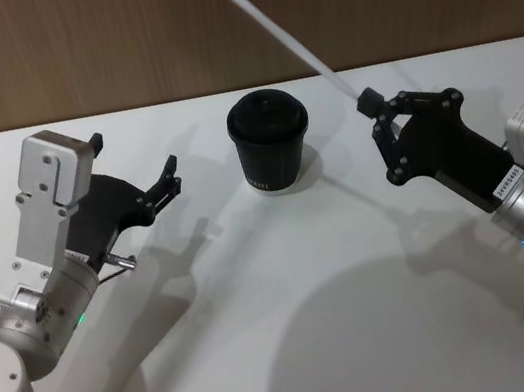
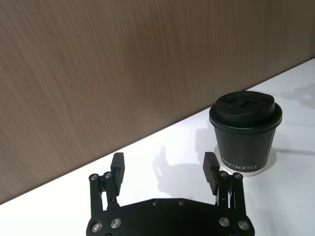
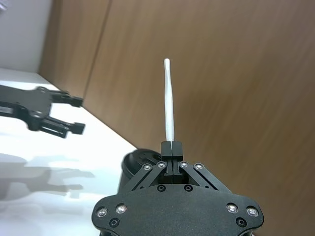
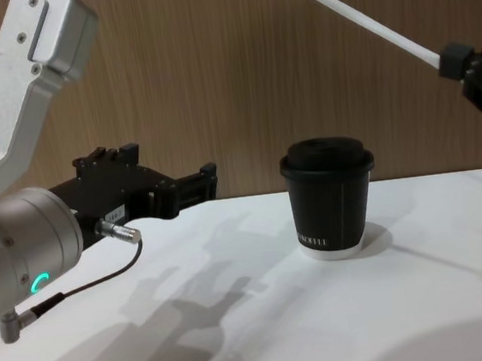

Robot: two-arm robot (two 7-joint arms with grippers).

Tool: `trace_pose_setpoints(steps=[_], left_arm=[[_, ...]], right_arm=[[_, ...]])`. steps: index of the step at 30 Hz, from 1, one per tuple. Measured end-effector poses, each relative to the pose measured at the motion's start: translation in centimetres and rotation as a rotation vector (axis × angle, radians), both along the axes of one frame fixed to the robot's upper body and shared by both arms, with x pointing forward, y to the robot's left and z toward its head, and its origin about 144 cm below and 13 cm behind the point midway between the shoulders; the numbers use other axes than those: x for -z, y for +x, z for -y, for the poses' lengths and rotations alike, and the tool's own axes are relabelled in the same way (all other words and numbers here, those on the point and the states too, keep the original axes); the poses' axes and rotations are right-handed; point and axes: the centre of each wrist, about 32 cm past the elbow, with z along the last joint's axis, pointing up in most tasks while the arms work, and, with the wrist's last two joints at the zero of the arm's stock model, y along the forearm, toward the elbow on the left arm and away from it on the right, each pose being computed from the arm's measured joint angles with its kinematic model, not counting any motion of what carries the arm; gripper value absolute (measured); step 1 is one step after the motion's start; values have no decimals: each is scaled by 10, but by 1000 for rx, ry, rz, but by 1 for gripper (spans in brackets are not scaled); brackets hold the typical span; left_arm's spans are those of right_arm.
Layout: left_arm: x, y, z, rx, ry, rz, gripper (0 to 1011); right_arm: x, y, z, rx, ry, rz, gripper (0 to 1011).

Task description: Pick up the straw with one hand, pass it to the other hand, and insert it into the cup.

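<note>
We have the straw [image 1: 289, 34] pinched at its lower end in the right tool [image 1: 368, 101], whose fingers are pressed together on it. It is clear of the tabletop [image 1: 289, 293], to the right of the cup [image 1: 271, 144].

The straw's long axis slants up from that grip and leans toward our left side. In the chest view its free end sits high above the lid, roughly over the cup. Nearly the whole length is bare, so there is plenty of shaft to take.

The left tool [image 1: 133, 153] hovers on the other side of the cup with its fingers spread and nothing between them. It is lower than the straw's free end and well apart from it. From that tool the straw lies to its right and higher, past the cup.

We judge the handover is the step in hand. The cup stands upright between the two arms with its lid on.
</note>
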Motion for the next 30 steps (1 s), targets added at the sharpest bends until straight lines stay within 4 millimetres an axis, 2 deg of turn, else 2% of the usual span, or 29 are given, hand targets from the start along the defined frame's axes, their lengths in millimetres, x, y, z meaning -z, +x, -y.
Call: trace_pose_setpoints(steps=[13,30], left_arm=[[-2,-1,-1,11,-5,-2,1003],[-20,-7,-22,177,-123,-84,1003]], right_arm=[[-9,2,1,-108,-27,32,5],[-13,2,1,-149,-39,46,5]])
